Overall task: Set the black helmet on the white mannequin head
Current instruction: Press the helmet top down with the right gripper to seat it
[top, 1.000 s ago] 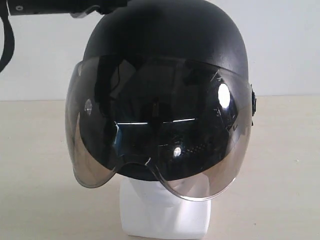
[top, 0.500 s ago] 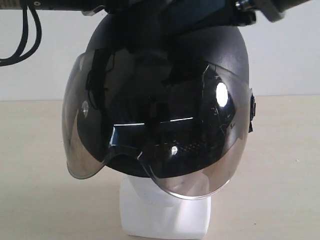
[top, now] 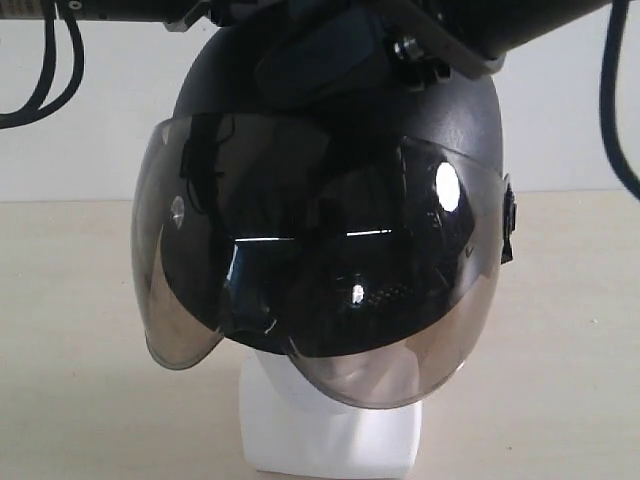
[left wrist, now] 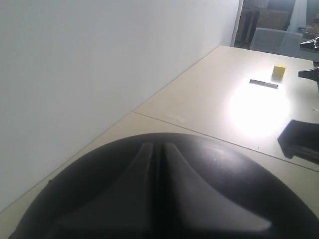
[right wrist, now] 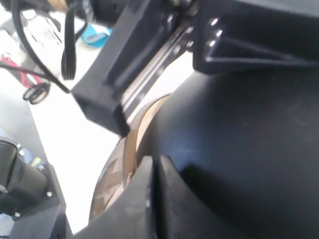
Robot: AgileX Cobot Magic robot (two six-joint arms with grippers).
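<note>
The black helmet (top: pixel 455 115) sits over the white mannequin head (top: pixel 330 430). Only the head's chin, neck and base show below the smoky visor (top: pixel 320 260). My left gripper (left wrist: pixel 158 148) is shut, its fingertips pressed together on the helmet's crown (left wrist: pixel 239 189). It reaches in along the top left of the exterior view (top: pixel 205 12). My right gripper (right wrist: pixel 155 163) is also shut with nothing between its fingers. It rests on the helmet shell (right wrist: pixel 239 149) just behind the visor's upper edge (right wrist: pixel 112 184). In the exterior view it lies across the crown (top: pixel 315 60).
The mannequin head stands on a beige table (top: pixel 80 350) in front of a white wall. Farther off on the table lie a small yellow block (left wrist: pixel 279 70) and a dark strip (left wrist: pixel 263 83). Black cables (top: pixel 55 70) hang at the upper left.
The right arm has come in from the upper right and now lies across the helmet's crown. The helmet has settled slightly lower, and its visor has shifted a little.
</note>
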